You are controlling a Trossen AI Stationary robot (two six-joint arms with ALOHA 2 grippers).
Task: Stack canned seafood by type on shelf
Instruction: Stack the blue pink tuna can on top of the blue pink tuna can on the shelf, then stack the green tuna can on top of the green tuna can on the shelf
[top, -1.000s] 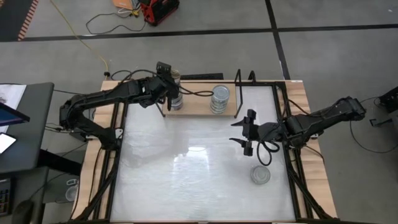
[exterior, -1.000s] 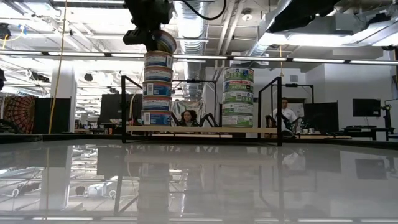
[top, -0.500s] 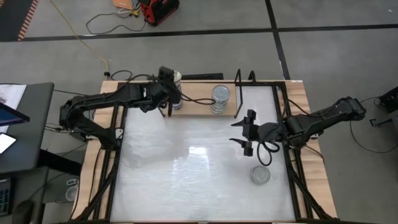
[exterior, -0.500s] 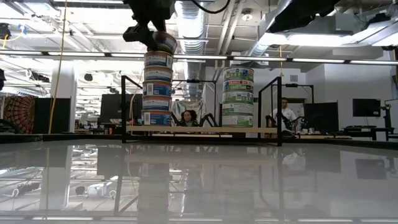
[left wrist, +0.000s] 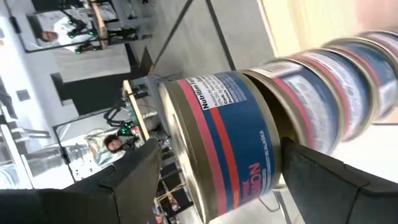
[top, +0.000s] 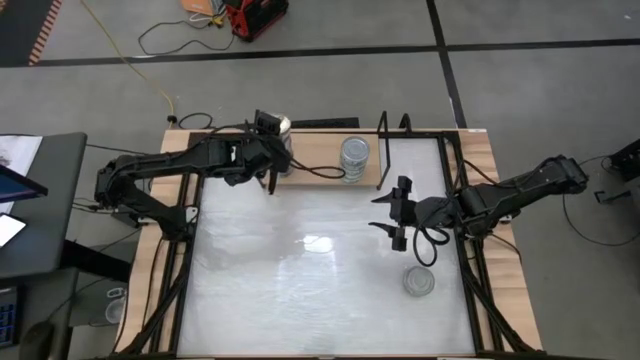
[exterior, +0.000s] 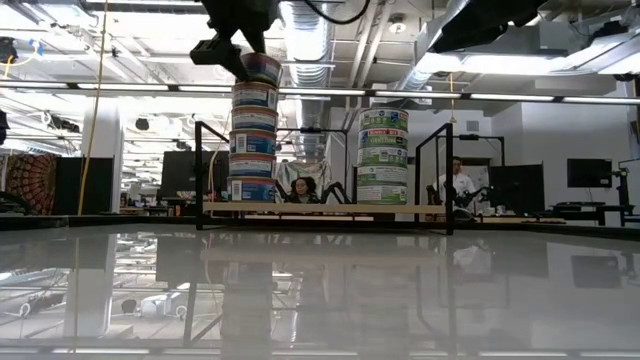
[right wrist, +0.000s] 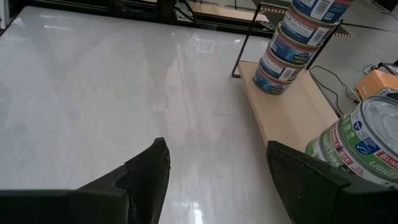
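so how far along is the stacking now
Mostly done. Two sorted stacks stand on the shelf: a blue stack of six tins and a green stack of four. In hand: the left gripper is at the blue stack's top tin with its fingers apart, seemingly just placed. Left: one loose tin on the table near the right gripper, which hangs open and empty.

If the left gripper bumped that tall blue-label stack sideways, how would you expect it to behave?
The blue-label stack stands several tins tall on a narrow footprint, so it would probably topple. Its top tin merely rests there and might slide off. The tins look rigid and round, so fallen ones may roll along the shelf.
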